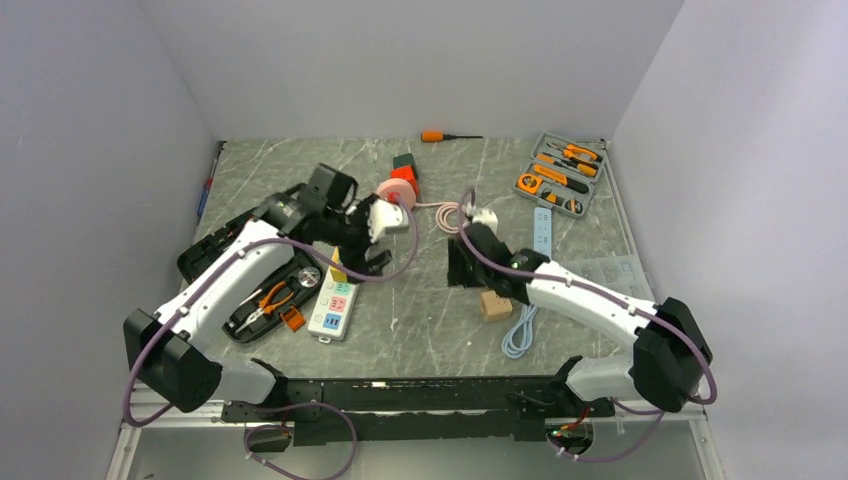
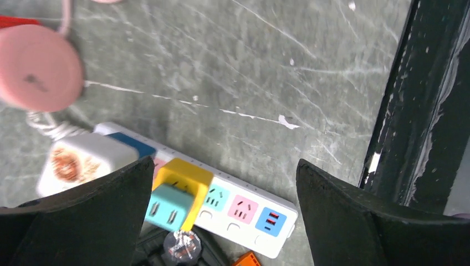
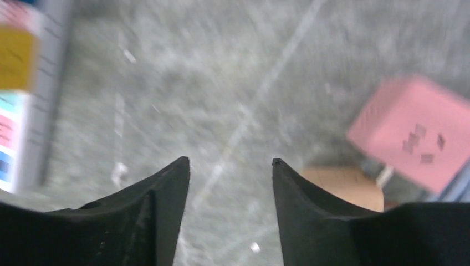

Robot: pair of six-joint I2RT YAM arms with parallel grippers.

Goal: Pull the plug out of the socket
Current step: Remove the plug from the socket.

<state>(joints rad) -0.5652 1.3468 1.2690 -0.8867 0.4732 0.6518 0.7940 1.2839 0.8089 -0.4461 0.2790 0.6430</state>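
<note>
A yellow and teal plug (image 2: 177,194) sits in the white power strip socket (image 2: 250,209), near its middle. My left gripper (image 2: 224,166) hovers above it, open wide, with the plug just inside its left finger and nothing gripped. From above, the plug (image 1: 338,272) and strip (image 1: 333,308) lie left of centre, with the left gripper (image 1: 370,262) right beside them. My right gripper (image 1: 460,272) is at mid-table. In its wrist view the right gripper (image 3: 230,160) is open over bare tabletop, with the strip (image 3: 27,94) blurred at the far left.
An open black tool case (image 1: 262,298) lies against the strip's left side. A white charger (image 2: 77,160) sits on the strip's far end and a pink disc (image 2: 36,66) lies past it. A tan block (image 1: 494,305), blue cable (image 1: 520,335), grey tool kit (image 1: 560,175) and screwdriver (image 1: 445,135) lie right and back.
</note>
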